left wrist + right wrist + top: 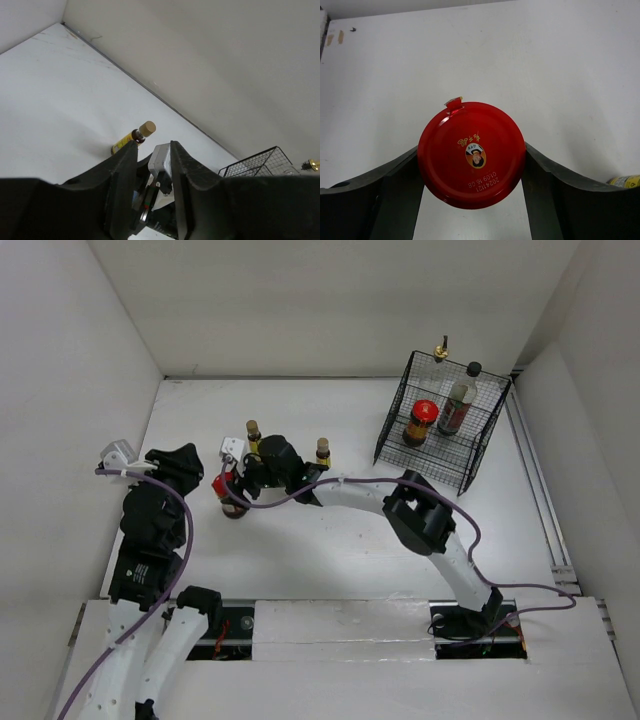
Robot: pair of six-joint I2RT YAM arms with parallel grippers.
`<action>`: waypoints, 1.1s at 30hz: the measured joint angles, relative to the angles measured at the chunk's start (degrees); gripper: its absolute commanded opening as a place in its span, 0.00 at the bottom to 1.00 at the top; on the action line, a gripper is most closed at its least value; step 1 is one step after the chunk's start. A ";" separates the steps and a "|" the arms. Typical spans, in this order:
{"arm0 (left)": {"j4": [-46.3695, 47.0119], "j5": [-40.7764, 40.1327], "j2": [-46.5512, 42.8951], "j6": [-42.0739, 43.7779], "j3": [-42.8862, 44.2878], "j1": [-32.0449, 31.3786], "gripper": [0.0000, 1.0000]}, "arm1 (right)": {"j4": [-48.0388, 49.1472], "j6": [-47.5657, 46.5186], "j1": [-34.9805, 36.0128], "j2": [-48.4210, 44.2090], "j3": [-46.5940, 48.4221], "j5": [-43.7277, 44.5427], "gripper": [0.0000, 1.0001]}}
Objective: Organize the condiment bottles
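White table [300, 560], plain white walls [330, 300] on three sides. Right gripper [470, 147] spread wide, fingers pressing both sides of the red-lidded jar [471, 167]. Left gripper [153, 144] slightly parted, empty.

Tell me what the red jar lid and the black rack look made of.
Red lid: probably painted metal, though it could be plastic; smooth and glossy, with a printed logo and date code on top. Rack: thin wire mesh, likely coated steel; matte black open grid you can see through.

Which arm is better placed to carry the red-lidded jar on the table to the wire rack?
Right. The right gripper flanks the red-lidded jar, fingers against its lid; the left gripper hangs nearly closed, empty, farther from the wire rack.
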 measured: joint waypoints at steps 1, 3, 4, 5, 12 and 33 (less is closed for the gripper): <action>-0.13 0.22 0.07 0.02 0.04 0.00 0.24 | 0.68 0.39 0.00 -0.46 -0.90 -0.15 0.42; -0.24 1.51 -0.55 0.79 0.04 0.59 0.22 | 1.55 1.73 -0.07 -2.32 -3.56 -1.05 0.42; -0.17 2.14 -1.05 1.49 0.04 0.90 0.22 | 1.97 2.51 -0.11 -3.76 -5.29 -1.70 0.42; 0.02 2.84 -1.68 2.21 0.04 1.01 0.20 | 2.05 3.30 -0.37 -5.25 -6.84 -2.58 0.41; 0.83 7.02 -2.95 7.89 1.09 1.25 0.00 | 4.68 7.04 -3.89 -23.28 -18.71 -6.60 0.40; -5.66 5.99 8.59 9.16 4.59 -2.21 0.06 | -5.03 9.33 -54.31 -65.07 -43.58 18.75 0.36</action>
